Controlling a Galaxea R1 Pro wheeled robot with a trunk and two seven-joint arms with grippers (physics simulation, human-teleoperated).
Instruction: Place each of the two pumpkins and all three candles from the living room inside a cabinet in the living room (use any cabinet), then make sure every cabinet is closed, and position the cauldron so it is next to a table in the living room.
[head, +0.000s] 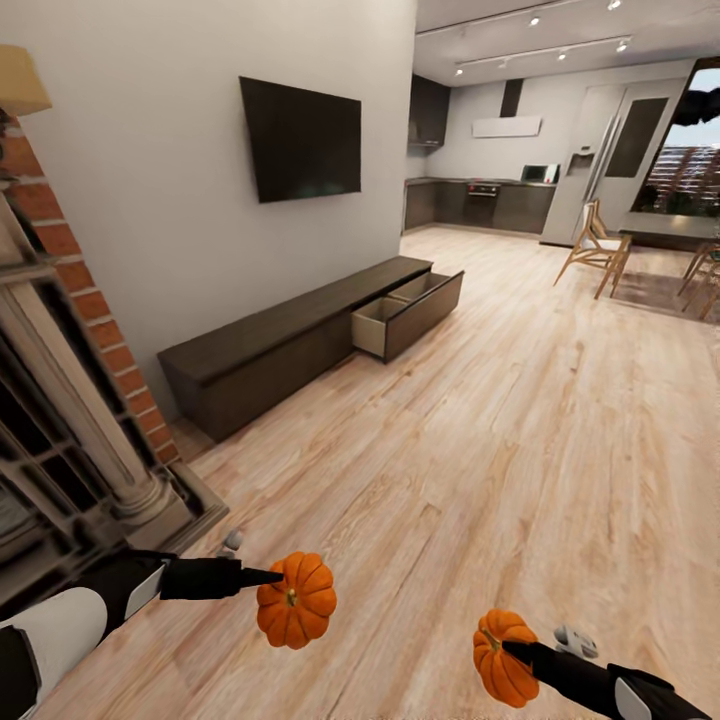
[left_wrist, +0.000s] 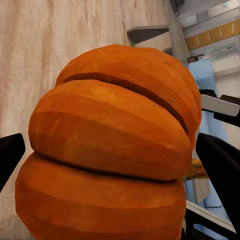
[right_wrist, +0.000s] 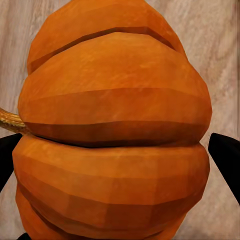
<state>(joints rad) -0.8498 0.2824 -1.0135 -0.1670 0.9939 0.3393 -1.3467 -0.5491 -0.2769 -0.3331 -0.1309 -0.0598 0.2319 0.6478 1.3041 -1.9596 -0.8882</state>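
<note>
Head view: my L fingers (head: 262, 578) grip one pumpkin (head: 296, 600), R fingers (head: 512, 650) grip other pumpkin (head: 503, 657); cabinet (head: 300, 335) drawer open.

Two bright orange ribbed pumpkins (head: 296, 600) (head: 503, 658), a dark brown cabinet (head: 290, 345) with pale beige drawer insides, light streaky wood floor (head: 480, 440), red brick fireplace (head: 60, 250)

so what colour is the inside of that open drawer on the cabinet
Pale beige, against the dark-brown cabinet; the open drawer shows best in the head view.
</note>
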